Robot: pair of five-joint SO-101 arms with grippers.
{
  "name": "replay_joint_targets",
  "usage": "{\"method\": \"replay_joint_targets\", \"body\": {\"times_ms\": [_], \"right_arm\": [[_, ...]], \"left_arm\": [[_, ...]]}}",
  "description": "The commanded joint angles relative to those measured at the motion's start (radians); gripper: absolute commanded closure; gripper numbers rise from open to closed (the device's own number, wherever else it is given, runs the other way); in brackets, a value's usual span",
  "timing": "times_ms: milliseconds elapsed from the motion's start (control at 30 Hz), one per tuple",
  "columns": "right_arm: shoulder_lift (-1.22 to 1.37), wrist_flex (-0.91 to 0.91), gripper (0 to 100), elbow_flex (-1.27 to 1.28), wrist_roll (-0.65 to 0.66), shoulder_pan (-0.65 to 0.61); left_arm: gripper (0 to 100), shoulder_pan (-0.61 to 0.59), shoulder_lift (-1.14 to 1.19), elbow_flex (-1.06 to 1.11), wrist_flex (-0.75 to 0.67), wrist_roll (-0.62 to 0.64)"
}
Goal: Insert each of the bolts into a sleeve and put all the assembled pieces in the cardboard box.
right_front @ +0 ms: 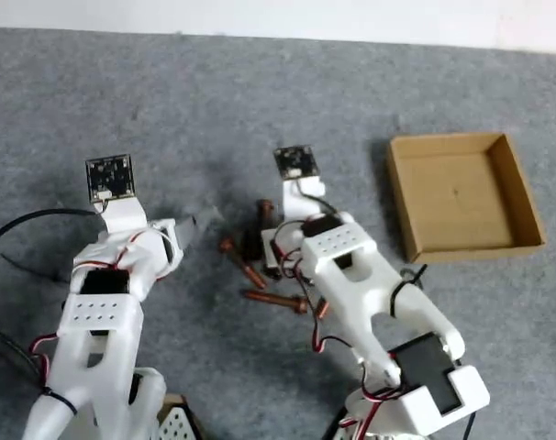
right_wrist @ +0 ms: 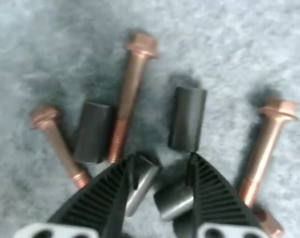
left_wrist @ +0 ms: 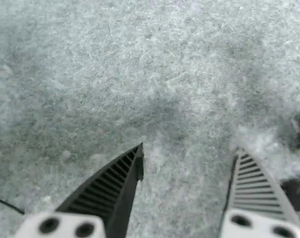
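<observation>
Four copper bolts (right_wrist: 135, 94) (right_wrist: 56, 141) (right_wrist: 266, 146) and two dark sleeves (right_wrist: 94, 131) (right_wrist: 188, 119) lie flat on the grey carpet. My right gripper (right_wrist: 161, 159) is low over them and open. Two more sleeves (right_wrist: 142, 184) (right_wrist: 173, 201) lie between its fingers, and I cannot tell whether the pads touch them. From above, the right gripper (right_front: 271, 249) hangs over the cluster of bolts (right_front: 243, 263) (right_front: 274, 298). My left gripper (left_wrist: 189, 152) is open over bare carpet, left of the cluster (right_front: 194, 227). The cardboard box (right_front: 402, 197) stands empty at the right.
Grey carpet (right_front: 214, 110) covers the whole table. A black cable (right_front: 26, 220) runs past the left arm's base. Open room lies between the right arm and the box, and across the far side.
</observation>
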Motion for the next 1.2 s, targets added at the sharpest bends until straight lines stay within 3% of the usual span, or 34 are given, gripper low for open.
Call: {"method": "replay_joint_targets", "body": {"times_ms": [0,300,433,1167], "right_arm": [[0.002,-0.001,83.7,0.018,-0.008,0.047],[0.004,-0.007,83.7,0.016,0.0,0.079],[0.005,-0.007,83.7,-0.005,0.072,0.077],[0.004,-0.036,83.7,-0.062,0.069,0.018]], "left_arm": [[73,-0.002,0.001,-0.012,-0.014,0.009],[73,-0.004,0.001,-0.008,-0.014,0.008],[73,-0.004,0.001,-0.008,-0.014,0.008],[73,-0.001,0.002,-0.012,-0.014,0.008]]}}
